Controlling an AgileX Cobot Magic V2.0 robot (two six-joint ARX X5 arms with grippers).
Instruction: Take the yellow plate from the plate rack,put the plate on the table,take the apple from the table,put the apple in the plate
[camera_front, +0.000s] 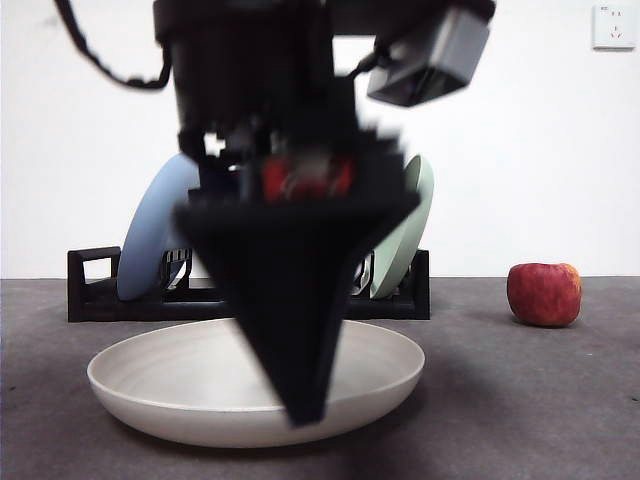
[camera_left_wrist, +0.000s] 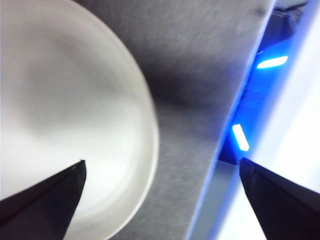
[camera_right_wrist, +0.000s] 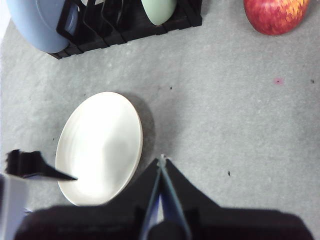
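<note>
The cream yellow plate (camera_front: 180, 390) lies flat on the table (camera_front: 560, 400), in front of the black plate rack (camera_front: 90, 290). My left gripper (camera_left_wrist: 162, 161) is open and empty, low over the plate's (camera_left_wrist: 60, 100) near rim. It fills the front view as a big dark wedge (camera_front: 300, 400). One of its fingertips (camera_right_wrist: 40, 170) shows over the plate (camera_right_wrist: 100, 145) in the right wrist view. My right gripper (camera_right_wrist: 161, 160) is shut and empty, high above the table beside the plate. The red apple (camera_front: 544, 294) sits on the table to the right, also in the right wrist view (camera_right_wrist: 275, 15).
The rack (camera_right_wrist: 130, 25) holds a blue plate (camera_front: 150, 240) at its left end and a pale green plate (camera_front: 405, 240) at its right end. The table's front edge (camera_left_wrist: 235, 125) runs close by the left gripper. A white wall stands behind the rack.
</note>
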